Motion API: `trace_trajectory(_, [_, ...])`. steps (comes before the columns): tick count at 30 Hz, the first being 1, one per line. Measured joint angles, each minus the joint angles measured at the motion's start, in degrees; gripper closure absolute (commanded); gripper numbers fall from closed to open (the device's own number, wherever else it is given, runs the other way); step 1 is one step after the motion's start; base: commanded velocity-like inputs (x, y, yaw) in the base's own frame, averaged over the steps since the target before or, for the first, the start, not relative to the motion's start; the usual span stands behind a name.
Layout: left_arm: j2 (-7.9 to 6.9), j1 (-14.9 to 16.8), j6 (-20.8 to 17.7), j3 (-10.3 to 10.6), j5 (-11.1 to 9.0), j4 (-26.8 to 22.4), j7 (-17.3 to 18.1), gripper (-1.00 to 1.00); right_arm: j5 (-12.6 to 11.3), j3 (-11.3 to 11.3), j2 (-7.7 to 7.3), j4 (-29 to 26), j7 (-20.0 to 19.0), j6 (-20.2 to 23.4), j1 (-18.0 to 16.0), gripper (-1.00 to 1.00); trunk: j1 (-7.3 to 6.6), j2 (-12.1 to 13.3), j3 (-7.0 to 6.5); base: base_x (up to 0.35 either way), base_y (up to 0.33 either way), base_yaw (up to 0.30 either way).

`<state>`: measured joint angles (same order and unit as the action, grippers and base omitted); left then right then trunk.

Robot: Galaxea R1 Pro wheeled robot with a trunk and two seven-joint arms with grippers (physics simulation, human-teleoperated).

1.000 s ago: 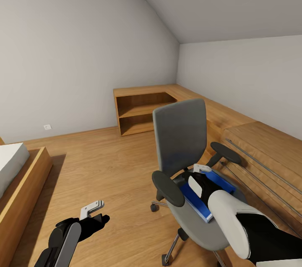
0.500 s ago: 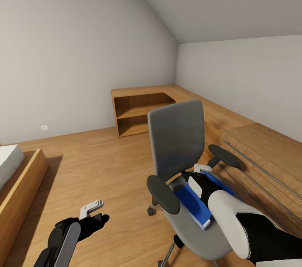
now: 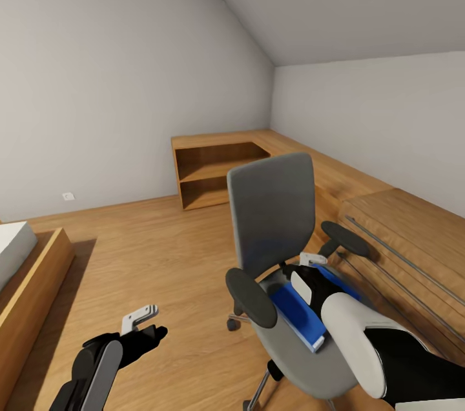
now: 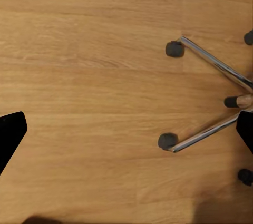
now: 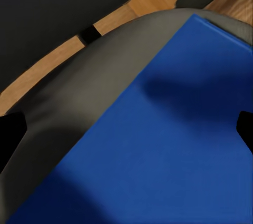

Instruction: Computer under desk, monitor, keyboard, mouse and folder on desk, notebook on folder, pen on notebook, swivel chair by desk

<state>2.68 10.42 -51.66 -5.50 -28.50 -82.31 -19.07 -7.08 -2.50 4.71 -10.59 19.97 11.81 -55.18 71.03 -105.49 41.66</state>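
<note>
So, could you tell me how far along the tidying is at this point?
Nothing looks done yet. The folder lies on the chair seat, away from any desk. In hand: the right tool is over the folder, open, not gripping. The left tool hangs over the floor. Every placement remains.

Head view: I look forward and down at the grey padded swivel chair [image 3: 284, 250].
Left wrist: straight down, its chrome castor legs [image 4: 203, 100] shared.
Right wrist: close over bright blue folder [image 5: 168, 145].
</note>
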Motion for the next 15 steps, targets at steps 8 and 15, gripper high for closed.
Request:
trace_trajectory(8, [0.0, 0.0, 0.7, 0.0, -0.1, -0.1, 0.1, -1.0, 0.0, 0.0, 0.01, -0.1, 0.0, -0.1, 0.0, -1.0, 1.76, -3.2, 1.44, 0.0, 0.0, 0.0])
trace_trajectory(15, [0.0, 0.0, 0.8, 0.0, 0.1, -0.1, 0.1, -1.0, 0.1, 0.1, 0.09, 0.0, 0.0, -0.2, 0.0, -1.0, 3.08, -5.6, 2.52, 0.0, 0.0, 0.0])
